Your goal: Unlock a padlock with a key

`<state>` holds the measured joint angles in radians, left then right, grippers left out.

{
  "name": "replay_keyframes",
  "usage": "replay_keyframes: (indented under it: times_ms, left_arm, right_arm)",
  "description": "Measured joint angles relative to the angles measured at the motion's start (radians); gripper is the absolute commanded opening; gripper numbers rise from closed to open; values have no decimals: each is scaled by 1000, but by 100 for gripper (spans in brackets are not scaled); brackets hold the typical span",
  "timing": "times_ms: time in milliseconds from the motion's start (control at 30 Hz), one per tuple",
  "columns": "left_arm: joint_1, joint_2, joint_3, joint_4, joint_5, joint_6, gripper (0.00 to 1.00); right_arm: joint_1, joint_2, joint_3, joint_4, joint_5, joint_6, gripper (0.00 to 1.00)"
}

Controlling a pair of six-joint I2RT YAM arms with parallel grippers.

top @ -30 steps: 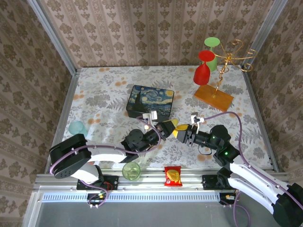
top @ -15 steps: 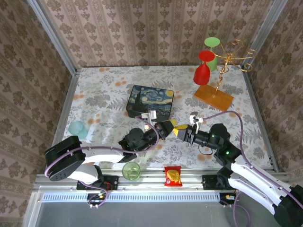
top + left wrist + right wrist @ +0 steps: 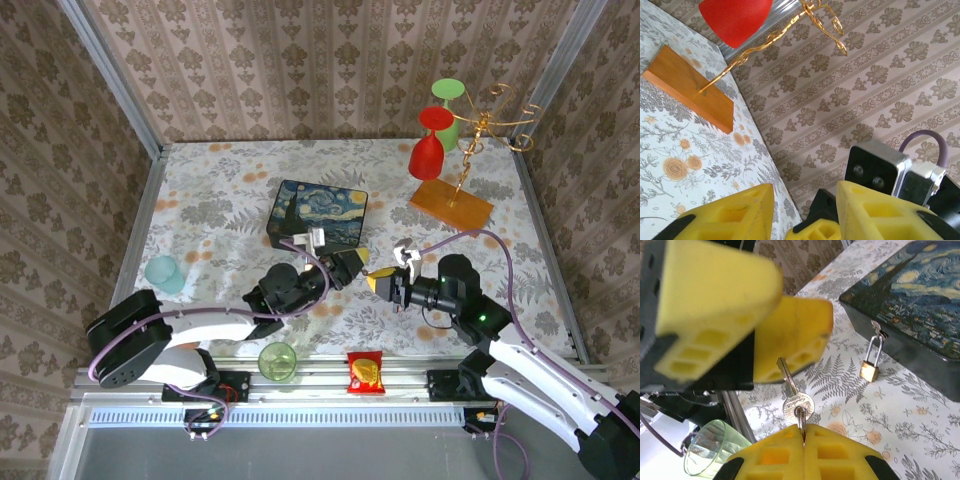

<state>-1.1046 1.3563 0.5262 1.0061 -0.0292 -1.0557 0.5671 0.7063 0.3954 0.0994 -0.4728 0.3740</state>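
Floral table [image 3: 220, 195] — painted box [image 3: 318, 215], teal cup [image 3: 163, 272], wooden stand base [image 3: 451, 206].

Box [image 3: 318, 214] mid-table, padlock [image 3: 869, 371] on its near side
Before them, the key [image 3: 798, 405] sits in right gripper, beside left gripper [image 3: 352, 266]. Stand [image 3: 452, 205] far right, cup [image 3: 163, 272] at left, packet [image 3: 365, 372] at the near edge.

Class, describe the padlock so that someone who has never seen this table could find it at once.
Find the dark box painted with a blue-and-yellow starry night on the floral tablecloth. From a small clasp on its side wall hangs the padlock: tiny brass-gold body, thin silver shackle, far smaller than the box.
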Motion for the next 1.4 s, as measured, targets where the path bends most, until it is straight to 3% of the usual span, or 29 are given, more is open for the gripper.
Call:
replay_keyframes:
  times_ms: [200,400,567,800,1100,1400]
  left_arm:
    - [21,5,-11,-8,35,-39,35]
    - [35,19,-58,-21,28,-127,52]
    - [31,45,-107,-25,-10,-279,73]
    - [-30,122,-106,109,-82,-467,76]
    - [-94,175,-106,227,-200,-591,74]
    - [-93,129,-135,247,-252,-615,51]
  right_arm:
    - [1,10,0,-22,4,-12,1]
    - [1,23,0,-21,23,-13,1]
    - [6,36,0,6,57,-5,1]
    - [56,92,0,135,126,19,1]
    - [156,187,0,206,183,17,1]
    - [170,188,0,242,208,18,1]
